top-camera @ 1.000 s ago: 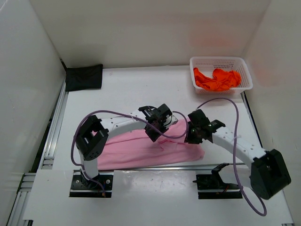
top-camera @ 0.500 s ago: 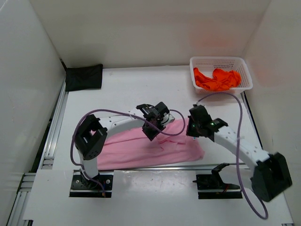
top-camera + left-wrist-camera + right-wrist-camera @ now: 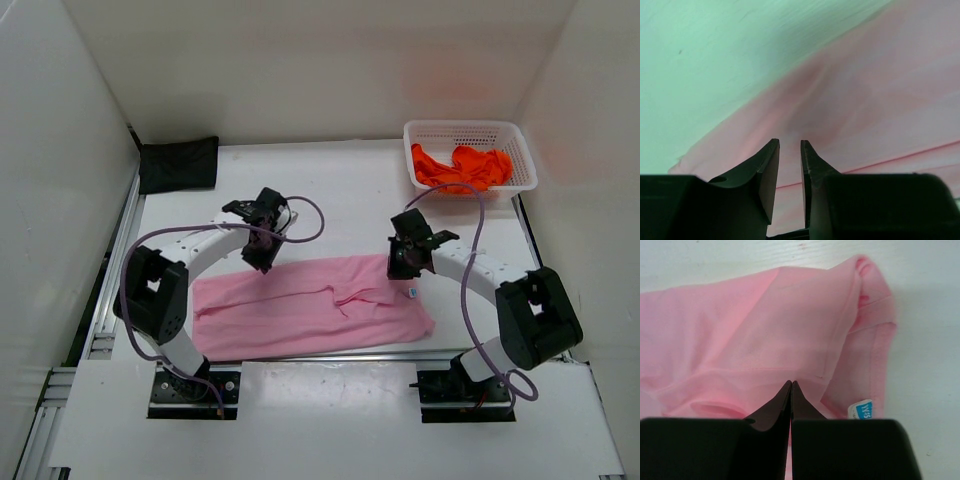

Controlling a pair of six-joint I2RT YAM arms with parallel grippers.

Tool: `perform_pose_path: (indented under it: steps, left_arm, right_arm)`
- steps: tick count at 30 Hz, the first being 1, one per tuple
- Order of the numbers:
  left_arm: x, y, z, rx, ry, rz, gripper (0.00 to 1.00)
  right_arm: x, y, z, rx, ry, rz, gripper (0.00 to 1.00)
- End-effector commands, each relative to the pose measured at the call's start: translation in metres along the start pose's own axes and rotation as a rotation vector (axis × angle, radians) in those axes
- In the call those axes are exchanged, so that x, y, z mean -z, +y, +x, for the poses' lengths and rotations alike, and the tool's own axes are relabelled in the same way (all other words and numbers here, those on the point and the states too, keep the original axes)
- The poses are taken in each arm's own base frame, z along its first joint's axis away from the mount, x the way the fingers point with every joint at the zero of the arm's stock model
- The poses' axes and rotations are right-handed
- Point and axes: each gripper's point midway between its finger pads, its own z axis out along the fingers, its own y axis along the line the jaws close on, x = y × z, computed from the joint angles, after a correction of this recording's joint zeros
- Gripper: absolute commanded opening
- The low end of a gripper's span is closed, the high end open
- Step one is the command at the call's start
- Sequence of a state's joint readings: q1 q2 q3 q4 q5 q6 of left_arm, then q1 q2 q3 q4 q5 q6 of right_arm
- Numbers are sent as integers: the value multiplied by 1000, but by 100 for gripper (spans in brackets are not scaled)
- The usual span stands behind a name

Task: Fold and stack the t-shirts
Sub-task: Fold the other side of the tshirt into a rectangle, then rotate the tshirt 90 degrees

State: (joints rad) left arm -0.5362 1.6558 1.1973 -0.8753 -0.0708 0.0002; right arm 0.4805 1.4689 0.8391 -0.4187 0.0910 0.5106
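The left gripper (image 3: 790,145) is held low over the far-left edge of the pink t-shirt (image 3: 310,310), its fingers parted by a narrow gap with nothing seen between them. The right gripper (image 3: 791,386) is set at the shirt's far-right corner with its fingers pressed together. Whether cloth is pinched cannot be told. The left wrist view is blurred.

The pink t-shirt is folded into a long strip on the white table (image 3: 340,190). The black t-shirt (image 3: 178,163) is laid in the far-left corner. The orange-red t-shirt (image 3: 460,168) is heaped in the mesh basket (image 3: 470,128).
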Motion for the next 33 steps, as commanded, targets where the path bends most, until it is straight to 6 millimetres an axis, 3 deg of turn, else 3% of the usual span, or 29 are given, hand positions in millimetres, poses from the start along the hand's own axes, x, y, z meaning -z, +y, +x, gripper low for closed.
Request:
perform_pose_path:
  steps: [1,4,13,20,25,29,30,31,33]
  left_arm:
    - [-1,23,11,53,10,-47,35]
    - [-1,33,13,86,13,-57,35]
    - [1,32,12,86,3,-48,35]
    - [1,35,12,86,4,-66,35]
    - [5,38,13,87,-4,-87,35]
    - [16,53,13,112,-38,-139,37]
    - [20,63,17,138,-46,-160,41]
    - [22,72,21,152,-42,-195,50]
    - [26,93,27,205,-49,-248,54]
  right_arm:
    - [3,18,14,70,23,-83,0]
    - [4,16,32,80,58,-101,0]
    - [18,19,66,95,71,-185,0]
    - [26,21,81,131,36,-229,0]
    - [22,6,89,139,59,-170,0]
    - [29,-2,78,148,30,-103,0]
    - [35,0,66,135,-1,-104,1]
    - [38,-2,60,126,-20,-96,5]
    - [46,-1,36,84,-75,-85,15]
